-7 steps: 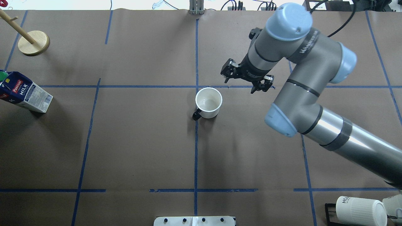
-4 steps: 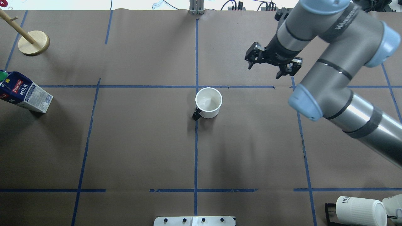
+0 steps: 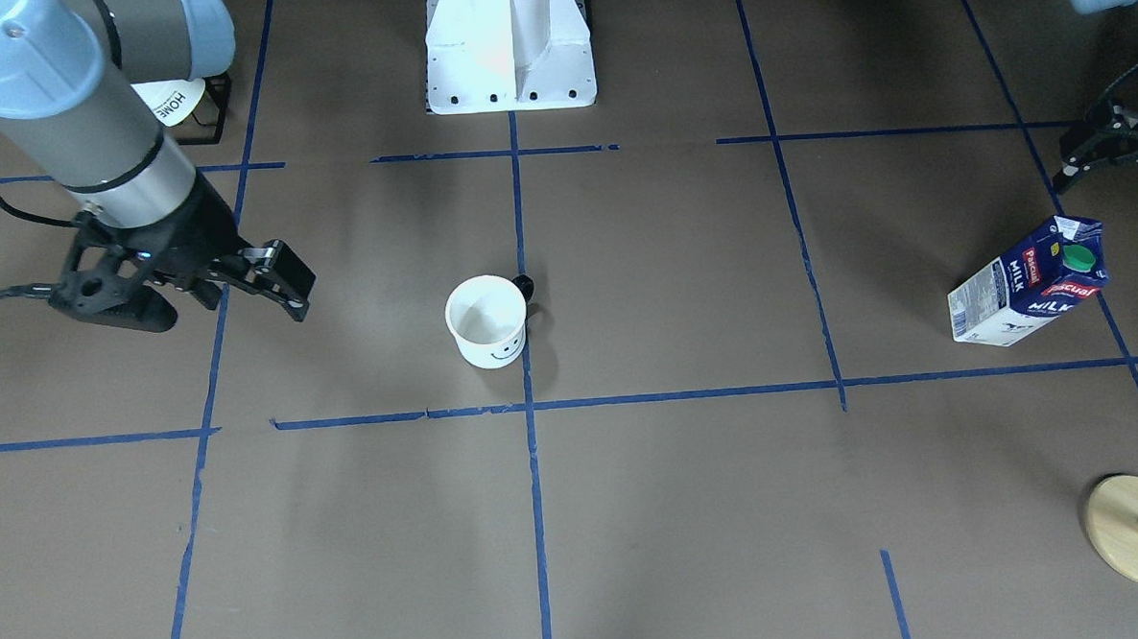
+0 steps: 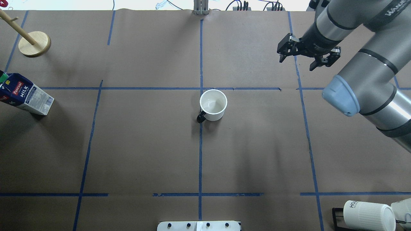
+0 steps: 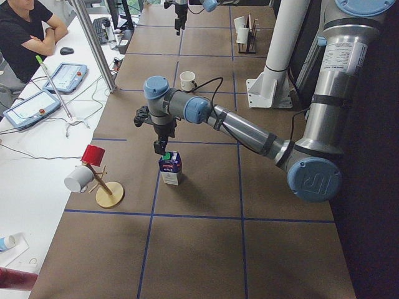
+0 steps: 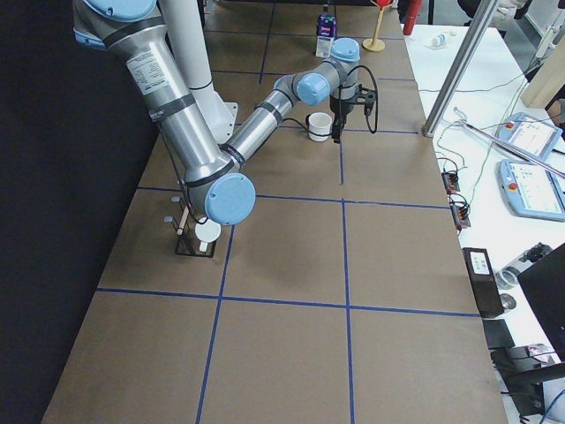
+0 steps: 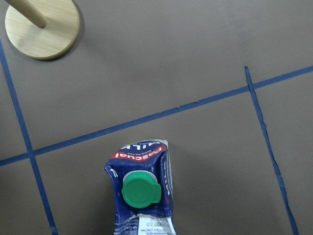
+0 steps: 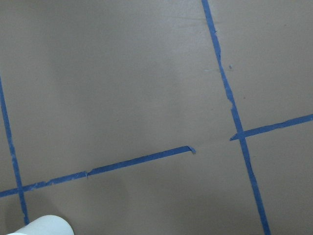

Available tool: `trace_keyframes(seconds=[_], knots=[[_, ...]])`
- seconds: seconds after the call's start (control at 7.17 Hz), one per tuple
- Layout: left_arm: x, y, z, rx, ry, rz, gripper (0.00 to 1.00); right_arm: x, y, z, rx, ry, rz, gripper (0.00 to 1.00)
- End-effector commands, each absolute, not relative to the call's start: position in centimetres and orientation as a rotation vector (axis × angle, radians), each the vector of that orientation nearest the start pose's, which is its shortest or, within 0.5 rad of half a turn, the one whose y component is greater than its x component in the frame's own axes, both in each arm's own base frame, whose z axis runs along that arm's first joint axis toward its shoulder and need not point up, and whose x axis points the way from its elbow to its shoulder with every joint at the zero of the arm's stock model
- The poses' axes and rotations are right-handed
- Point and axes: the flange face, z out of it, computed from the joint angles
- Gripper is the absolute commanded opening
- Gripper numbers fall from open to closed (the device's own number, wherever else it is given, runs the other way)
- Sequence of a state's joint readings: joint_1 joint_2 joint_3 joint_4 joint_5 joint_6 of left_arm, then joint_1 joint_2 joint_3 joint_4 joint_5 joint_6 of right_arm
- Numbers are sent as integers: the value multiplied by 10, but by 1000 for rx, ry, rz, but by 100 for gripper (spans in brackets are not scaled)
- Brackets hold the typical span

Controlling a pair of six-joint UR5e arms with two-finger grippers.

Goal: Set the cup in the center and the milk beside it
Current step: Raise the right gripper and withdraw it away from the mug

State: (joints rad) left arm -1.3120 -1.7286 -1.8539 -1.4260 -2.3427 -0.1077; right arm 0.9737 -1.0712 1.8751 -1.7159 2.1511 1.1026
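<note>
Two halves make up this job, and we judge the first one done: the cup (image 4: 213, 104) stands upright on the center (image 4: 200, 88), just on the robot's side of the tape crossing, with its black handle over the long blue line; what is left is the milk (image 4: 28, 95), which stands upright at the table's edge on the robot's left, well apart from the cup; the left gripper (image 3: 1112, 176) is plainly the nearer one, hanging right above the carton, and its wrist camera looks straight down on the green cap (image 7: 141, 191); we read its fingers as spread and empty, though only part of it shows; the right gripper (image 4: 297, 64) hangs wide and empty over bare table toward the far right, well apart from both things; so the coming move turns on one relation: the carton's long axis runs vertically, directly below the left gripper, and we judge that a straight descent onto its upper body would serve; the carry then runs toward the robot's right, to a spot just beside the cup without knocking it.
</note>
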Motion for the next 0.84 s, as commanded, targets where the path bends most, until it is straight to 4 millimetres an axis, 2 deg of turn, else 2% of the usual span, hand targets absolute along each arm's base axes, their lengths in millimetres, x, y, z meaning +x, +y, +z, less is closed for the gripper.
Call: trace_keyframes(seconds=[0.0,0.28,0.42,0.7], knots=[[81,-556,463,123,805,246,100,-241,-551,267,30,-836,280,100],[82,-558,471,109,804,243,100,-215,-552,269,20,-815,252,100],[82,-559,475,103,805,241,100,-209,-554,272,27,-813,241,100],[85,-565,491,109,815,242,100,-185,-556,275,41,-807,252,100]])
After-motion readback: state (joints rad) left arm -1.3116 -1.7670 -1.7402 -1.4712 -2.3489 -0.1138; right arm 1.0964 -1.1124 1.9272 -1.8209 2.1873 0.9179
